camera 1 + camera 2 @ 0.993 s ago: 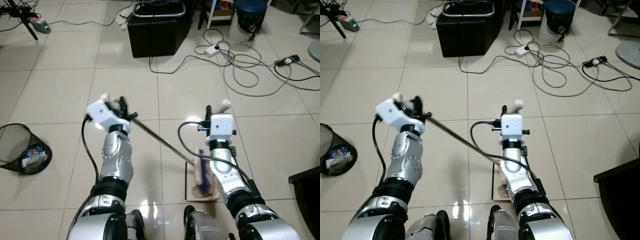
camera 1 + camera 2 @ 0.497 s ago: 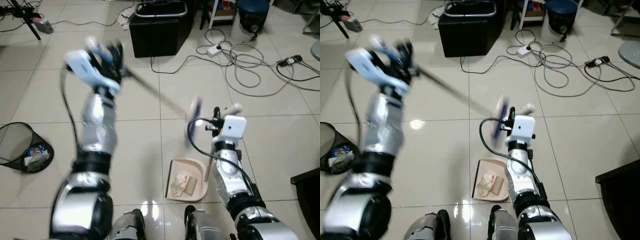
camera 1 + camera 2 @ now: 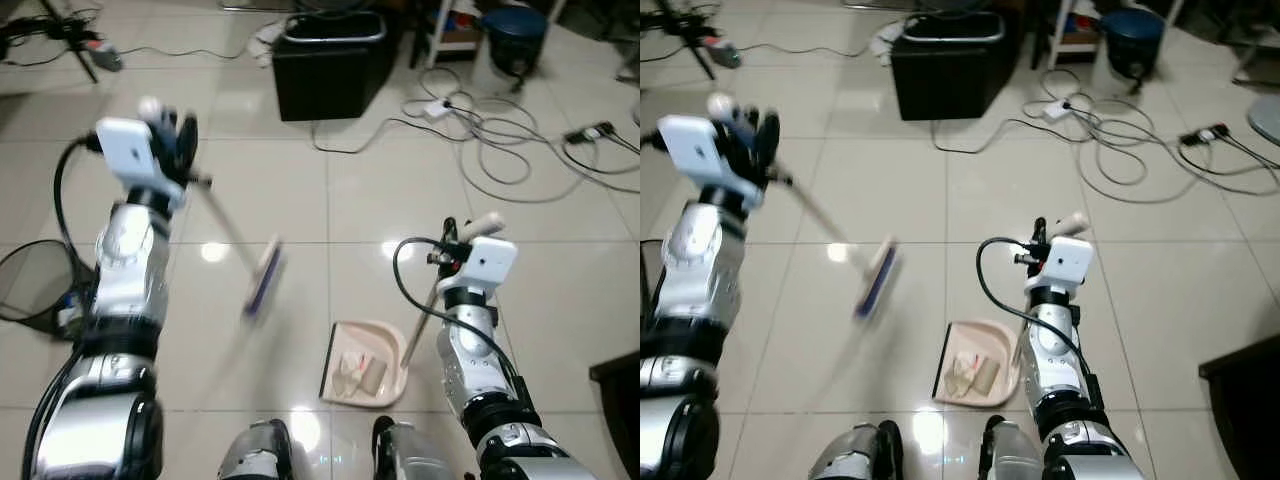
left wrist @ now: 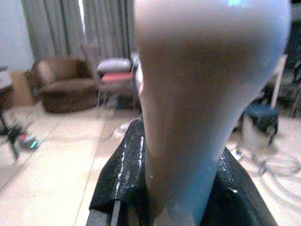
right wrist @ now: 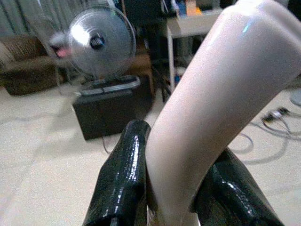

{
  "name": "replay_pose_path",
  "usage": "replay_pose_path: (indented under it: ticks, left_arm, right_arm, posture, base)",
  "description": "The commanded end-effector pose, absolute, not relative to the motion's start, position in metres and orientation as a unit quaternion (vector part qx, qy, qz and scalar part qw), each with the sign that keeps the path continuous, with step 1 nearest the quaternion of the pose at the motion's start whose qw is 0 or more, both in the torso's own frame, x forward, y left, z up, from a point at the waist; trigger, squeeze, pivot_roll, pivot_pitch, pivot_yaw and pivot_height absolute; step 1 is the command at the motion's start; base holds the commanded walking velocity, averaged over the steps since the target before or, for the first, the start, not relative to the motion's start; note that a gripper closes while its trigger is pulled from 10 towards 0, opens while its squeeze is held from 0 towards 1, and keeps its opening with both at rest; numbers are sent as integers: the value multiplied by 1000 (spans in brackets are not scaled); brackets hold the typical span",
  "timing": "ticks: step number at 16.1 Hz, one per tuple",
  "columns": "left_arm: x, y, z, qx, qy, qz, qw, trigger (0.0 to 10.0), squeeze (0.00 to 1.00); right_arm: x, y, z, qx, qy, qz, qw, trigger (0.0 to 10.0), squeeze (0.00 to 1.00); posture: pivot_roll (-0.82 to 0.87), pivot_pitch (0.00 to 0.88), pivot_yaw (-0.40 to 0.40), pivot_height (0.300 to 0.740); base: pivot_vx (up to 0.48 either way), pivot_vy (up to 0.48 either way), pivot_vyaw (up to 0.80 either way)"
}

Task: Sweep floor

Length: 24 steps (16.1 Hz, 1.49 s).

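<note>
The dustpan (image 3: 365,362) lies on the tiled floor (image 3: 300,190) with scraps of paper (image 3: 358,372) in it, and everything else is placed from it. Just beside it on the robot's right, the right gripper (image 3: 462,232) has its jaws pinching the dustpan's long handle (image 3: 418,318); the right wrist view shows black fingers (image 5: 123,174) pressed to either side of the pale grip, with a fan (image 5: 101,43) and a black bin (image 5: 110,110) beyond. Well to the robot's left of the dustpan, the left gripper (image 3: 178,150) is raised, jaws pinching the broom (image 3: 262,280), whose blurred head hangs above the floor between that arm and the dustpan. Bare tiles lie ahead of the dustpan as far as the bin and a tangle of cables (image 3: 500,140). A mesh wastebasket (image 3: 30,285) sits far left of the dustpan, partly hidden by the left arm
</note>
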<state>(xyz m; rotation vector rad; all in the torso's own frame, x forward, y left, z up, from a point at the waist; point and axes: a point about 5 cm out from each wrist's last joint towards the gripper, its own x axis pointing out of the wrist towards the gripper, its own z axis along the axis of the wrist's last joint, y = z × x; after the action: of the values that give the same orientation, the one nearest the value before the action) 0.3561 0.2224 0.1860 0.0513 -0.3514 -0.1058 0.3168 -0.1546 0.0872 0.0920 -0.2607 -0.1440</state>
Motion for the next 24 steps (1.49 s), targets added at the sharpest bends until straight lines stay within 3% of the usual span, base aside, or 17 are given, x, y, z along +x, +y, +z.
replay_pose_path:
  ticks: [1,5,9,11,16,24]
  left_arm:
    - [350,221,168,41,-140,-51,988,10000,0]
    - [318,236,114,53,-55,18,997,10000,0]
    - [297,233,100,79,-32,38,996,10000,0]
    - [284,234,98,90,-32,55,994,10000,0]
    - [280,220,113,100,-56,39,993,10000,0]
    - [287,208,121,96,-56,36,993,10000,0]
  right_arm:
    - [320,-159,106,64,-173,-76,980,10000,0]
    - [328,-162,137,106,-165,-43,980,10000,0]
    - [331,-165,170,140,-170,-24,975,10000,0]
    - [336,-165,208,166,-196,-8,966,10000,0]
    - [341,-165,244,175,-187,1,967,10000,0]
    - [342,-166,251,202,-166,-13,965,10000,0]
  posture:
    - [-39,54,48,740]
    - [-57,10,22,740]
    - [-38,0,9,740]
    - [-31,0,12,740]
    - [-22,0,0,740]
    - [-24,0,2,740]
  base:
    - [0,0,0]
    - [0,0,0]
    - [0,0,167]
    - [0,0,800]
    - [0,0,800]
    - [184,0,800]
